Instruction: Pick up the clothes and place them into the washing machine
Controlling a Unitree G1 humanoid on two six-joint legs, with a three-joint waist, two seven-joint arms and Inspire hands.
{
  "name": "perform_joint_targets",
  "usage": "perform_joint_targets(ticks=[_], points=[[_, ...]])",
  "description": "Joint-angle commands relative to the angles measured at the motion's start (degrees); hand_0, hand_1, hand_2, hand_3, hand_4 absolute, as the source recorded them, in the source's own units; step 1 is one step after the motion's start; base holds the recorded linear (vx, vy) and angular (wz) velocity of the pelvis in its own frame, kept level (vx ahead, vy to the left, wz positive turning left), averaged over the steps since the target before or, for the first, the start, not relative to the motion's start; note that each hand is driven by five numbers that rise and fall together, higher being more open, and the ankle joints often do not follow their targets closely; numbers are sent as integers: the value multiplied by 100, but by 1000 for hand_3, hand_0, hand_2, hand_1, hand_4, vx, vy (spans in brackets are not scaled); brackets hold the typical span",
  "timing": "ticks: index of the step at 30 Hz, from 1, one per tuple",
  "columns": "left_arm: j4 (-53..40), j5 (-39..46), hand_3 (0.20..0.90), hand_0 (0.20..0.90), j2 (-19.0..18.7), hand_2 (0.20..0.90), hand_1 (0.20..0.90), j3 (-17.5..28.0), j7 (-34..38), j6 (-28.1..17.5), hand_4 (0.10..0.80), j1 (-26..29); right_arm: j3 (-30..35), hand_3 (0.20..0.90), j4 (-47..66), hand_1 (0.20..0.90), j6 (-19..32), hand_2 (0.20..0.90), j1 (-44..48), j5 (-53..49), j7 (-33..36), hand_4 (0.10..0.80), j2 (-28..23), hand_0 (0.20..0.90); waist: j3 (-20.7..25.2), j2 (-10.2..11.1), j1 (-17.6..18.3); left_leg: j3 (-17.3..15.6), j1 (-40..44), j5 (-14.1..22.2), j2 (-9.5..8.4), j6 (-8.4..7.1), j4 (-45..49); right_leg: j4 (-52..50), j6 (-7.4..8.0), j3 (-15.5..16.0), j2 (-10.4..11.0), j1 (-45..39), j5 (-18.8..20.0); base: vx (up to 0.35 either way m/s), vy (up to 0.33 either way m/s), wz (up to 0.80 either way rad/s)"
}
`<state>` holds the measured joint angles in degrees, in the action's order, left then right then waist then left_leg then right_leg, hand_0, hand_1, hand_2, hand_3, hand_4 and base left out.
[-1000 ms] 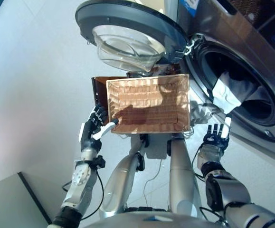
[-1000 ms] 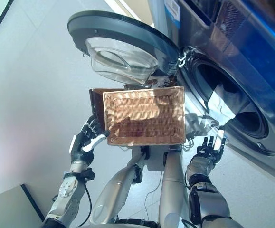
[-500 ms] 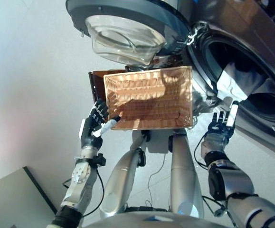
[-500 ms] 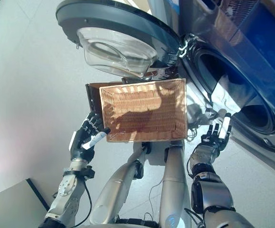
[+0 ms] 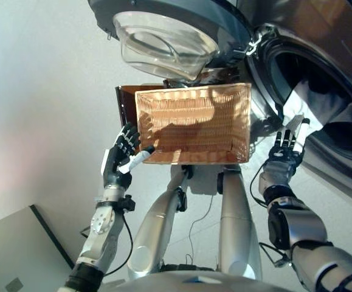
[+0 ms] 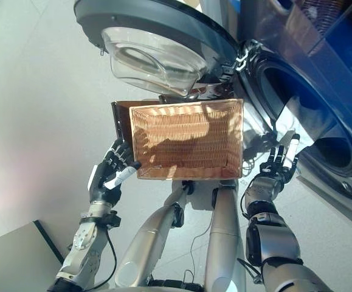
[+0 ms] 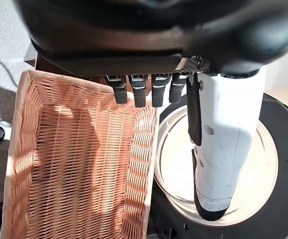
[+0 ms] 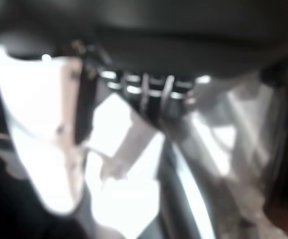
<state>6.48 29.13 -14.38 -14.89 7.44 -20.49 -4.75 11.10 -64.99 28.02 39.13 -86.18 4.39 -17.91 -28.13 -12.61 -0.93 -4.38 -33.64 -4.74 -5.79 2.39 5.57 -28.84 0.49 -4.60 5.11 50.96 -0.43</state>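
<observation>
Right hand (image 5: 283,154), fingers spread, hung beside pale clothes (image 5: 321,106) draping over the grey washing machine's (image 5: 321,73) drum rim; pushing deeper seemed wise.

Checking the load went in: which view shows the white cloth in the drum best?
The left eye view: the white cloth lies in the washing machine's dark drum opening. The right eye view shows less; the right wrist view only a blur; the left wrist view nothing.

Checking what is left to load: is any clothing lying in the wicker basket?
No, the wicker basket shows only bare weave inside, with no cloth in it.
</observation>
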Motion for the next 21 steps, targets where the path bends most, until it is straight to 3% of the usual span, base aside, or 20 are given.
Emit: perform_joint_targets(ticks=[1, 21], points=[[-682, 12, 900, 900, -335, 900, 900, 25, -13, -520, 800, -187, -197, 200, 94, 200, 251, 200, -58, 238, -47, 300, -286, 200, 273, -238, -112, 56, -424, 144, -133, -66, 38, 137, -91, 289, -188, 208, -89, 0, 0, 0], [-718, 44, 900, 900, -361, 900, 900, 223, 6, -549, 800, -198, -432, 200, 396, 200, 256, 200, -174, 438, -60, 300, -184, 200, 347, -144, -94, 69, -331, 110, -121, -77, -85, 161, -88, 328, -191, 156, -61, 0, 0, 0]])
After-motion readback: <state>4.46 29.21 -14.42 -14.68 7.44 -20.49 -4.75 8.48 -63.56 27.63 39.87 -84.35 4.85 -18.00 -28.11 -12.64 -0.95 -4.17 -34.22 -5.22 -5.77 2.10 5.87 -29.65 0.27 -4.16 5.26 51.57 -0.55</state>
